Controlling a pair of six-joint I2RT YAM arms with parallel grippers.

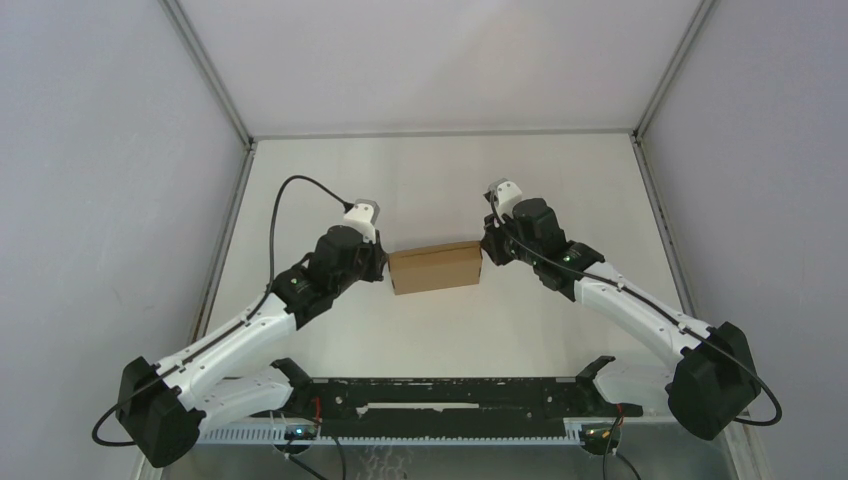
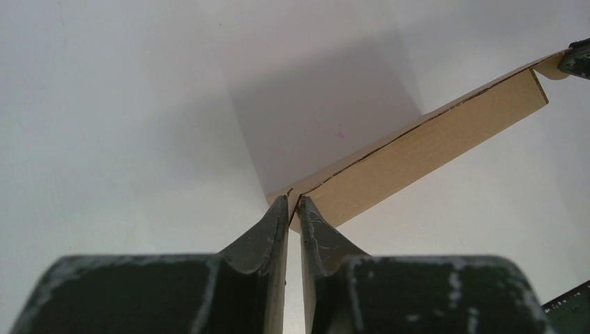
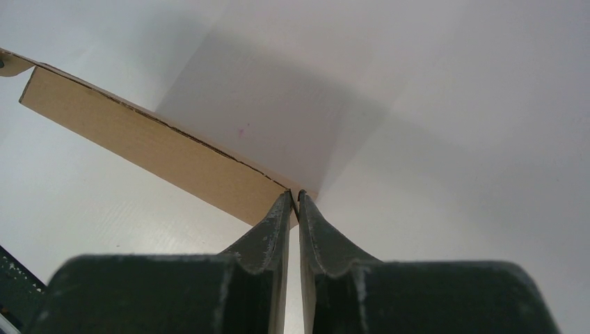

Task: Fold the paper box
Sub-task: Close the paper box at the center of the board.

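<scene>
Paper box [image 1: 435, 267] is pinched between left tool [image 2: 293, 201] and right tool [image 3: 293, 197].

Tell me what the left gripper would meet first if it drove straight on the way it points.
The paper box: the left gripper pinches its near end between its fingers, so any push goes straight into the cardboard, which stretches on ahead.
</scene>
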